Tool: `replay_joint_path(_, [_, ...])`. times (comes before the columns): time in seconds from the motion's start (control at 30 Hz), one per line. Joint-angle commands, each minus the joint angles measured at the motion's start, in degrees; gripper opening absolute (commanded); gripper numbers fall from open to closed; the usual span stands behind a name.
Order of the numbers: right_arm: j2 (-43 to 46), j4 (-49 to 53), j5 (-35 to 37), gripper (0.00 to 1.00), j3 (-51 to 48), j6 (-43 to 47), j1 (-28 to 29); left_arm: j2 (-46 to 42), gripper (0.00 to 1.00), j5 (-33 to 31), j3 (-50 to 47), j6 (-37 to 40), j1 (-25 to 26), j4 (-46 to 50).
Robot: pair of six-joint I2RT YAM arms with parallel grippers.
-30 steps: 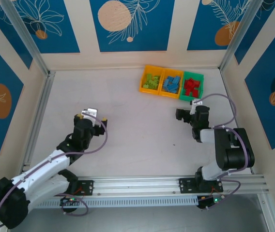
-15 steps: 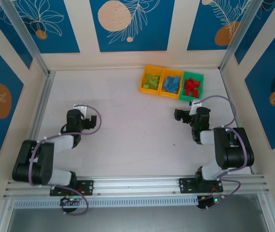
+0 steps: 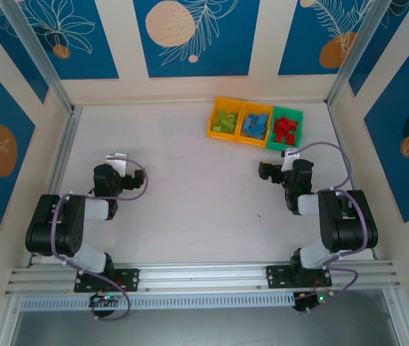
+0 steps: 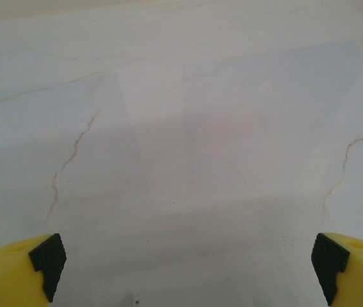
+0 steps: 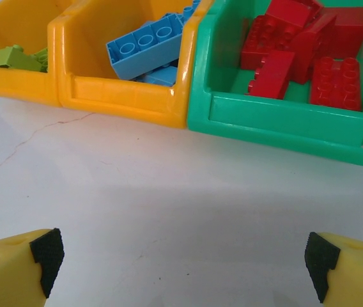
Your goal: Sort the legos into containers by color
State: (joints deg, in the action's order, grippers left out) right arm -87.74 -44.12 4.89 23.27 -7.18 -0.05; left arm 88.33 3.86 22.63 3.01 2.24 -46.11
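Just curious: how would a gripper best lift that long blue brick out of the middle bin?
Probably by its two long sides, from above: the blue brick lies tilted, hollow underside showing, and the bin walls block a sideways approach.

the legos (image 3: 255, 125) lie sorted by color in the containers (image 3: 217, 135).

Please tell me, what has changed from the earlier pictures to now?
The left arm folded back toward its base, carrying the open, empty left hand a little leftward. The right hand, open, stayed before the bins, and the sorted legos did not move.
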Motion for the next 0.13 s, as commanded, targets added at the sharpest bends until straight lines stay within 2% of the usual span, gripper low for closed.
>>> replay_joint_path(0.0, [0.12, -1.22, -1.63, 0.99, 1.19, 1.24, -0.46, -0.07, 1.0, 0.97, 0.12, -0.16, -0.44, -2.17])
replay_joint_path(0.1, [0.64, -2.3, -0.87, 0.99, 0.36, 1.6, 0.03, -0.22, 1.0, 0.54, 0.13, -0.28, -0.31, -2.21])
